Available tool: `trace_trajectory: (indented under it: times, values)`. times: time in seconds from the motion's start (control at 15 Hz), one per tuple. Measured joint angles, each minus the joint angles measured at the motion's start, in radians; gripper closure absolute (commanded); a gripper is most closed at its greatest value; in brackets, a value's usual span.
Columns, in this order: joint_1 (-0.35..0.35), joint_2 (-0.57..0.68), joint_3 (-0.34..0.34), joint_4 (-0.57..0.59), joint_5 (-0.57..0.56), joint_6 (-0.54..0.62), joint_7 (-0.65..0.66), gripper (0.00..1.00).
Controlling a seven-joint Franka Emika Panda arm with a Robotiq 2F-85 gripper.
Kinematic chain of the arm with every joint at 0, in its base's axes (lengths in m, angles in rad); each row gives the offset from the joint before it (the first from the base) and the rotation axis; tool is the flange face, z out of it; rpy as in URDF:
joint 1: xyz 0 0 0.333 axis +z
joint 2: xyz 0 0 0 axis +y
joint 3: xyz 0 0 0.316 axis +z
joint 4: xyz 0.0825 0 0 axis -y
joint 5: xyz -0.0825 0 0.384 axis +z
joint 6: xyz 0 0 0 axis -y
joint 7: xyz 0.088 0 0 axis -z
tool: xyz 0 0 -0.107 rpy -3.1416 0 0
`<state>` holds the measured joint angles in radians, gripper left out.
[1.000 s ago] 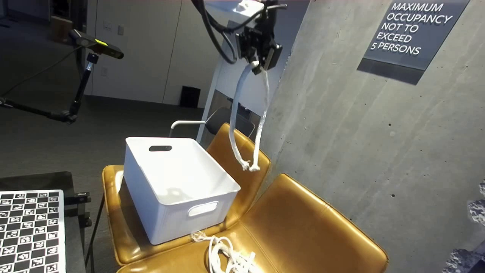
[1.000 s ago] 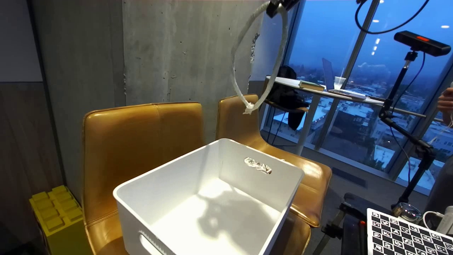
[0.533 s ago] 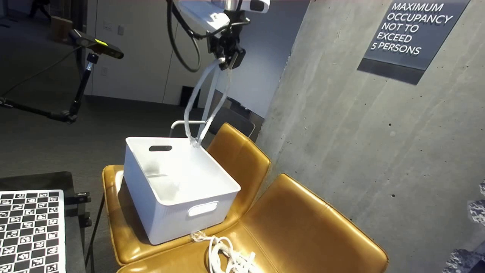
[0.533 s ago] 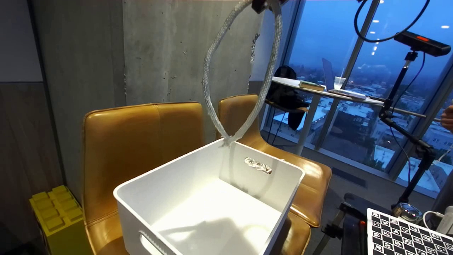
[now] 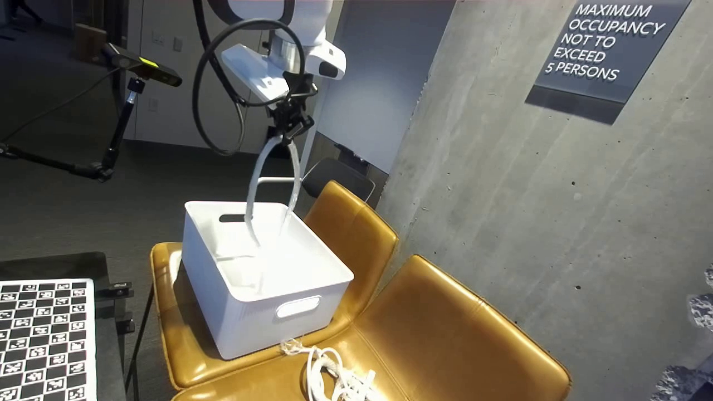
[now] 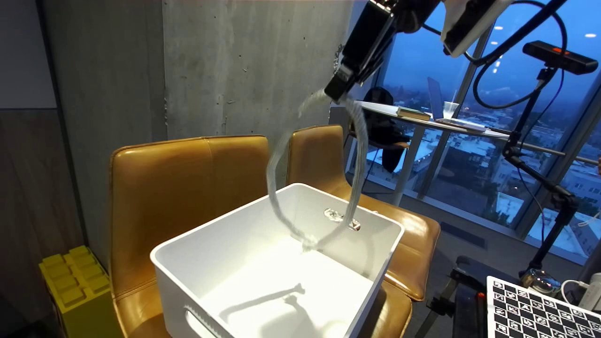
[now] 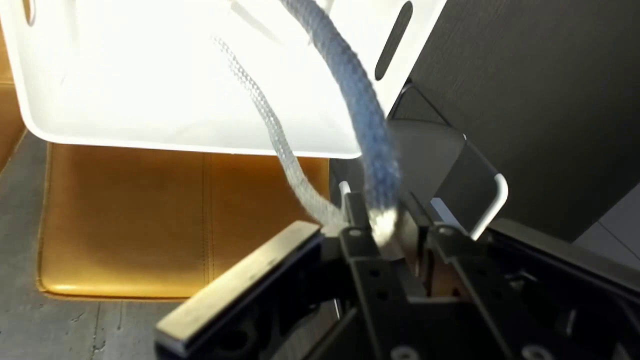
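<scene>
Grasping white braided rope loop (image 7: 356, 92) in jaws, dangling it into white plastic bin (image 5: 262, 329); could drape half outside if let go off-centre or swinging.

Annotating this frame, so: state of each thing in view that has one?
Rope loop: hanging from the fingers, lower end inside the bin.
Fingers: rope loop between them; can't tell if closed on it.
Bin: upright, open-topped, on a tan chair.
Rope bundle: heaped on the neighbouring chair.
Laptop: open.
Cup: upright.
</scene>
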<state>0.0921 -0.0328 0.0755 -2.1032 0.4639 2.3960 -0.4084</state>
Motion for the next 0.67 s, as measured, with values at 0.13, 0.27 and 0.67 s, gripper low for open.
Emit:
trace_trajectory:
  times: [0.13, 0.27, 0.67]
  values:
    - [0.011, -0.002, 0.008, -0.035, 0.0, 0.028, 0.0, 0.31]
    - [0.017, -0.007, 0.009, -0.06, 0.0, 0.041, 0.0, 0.16]
    - [0.0, -0.017, -0.018, -0.151, -0.001, 0.085, -0.057, 0.0]
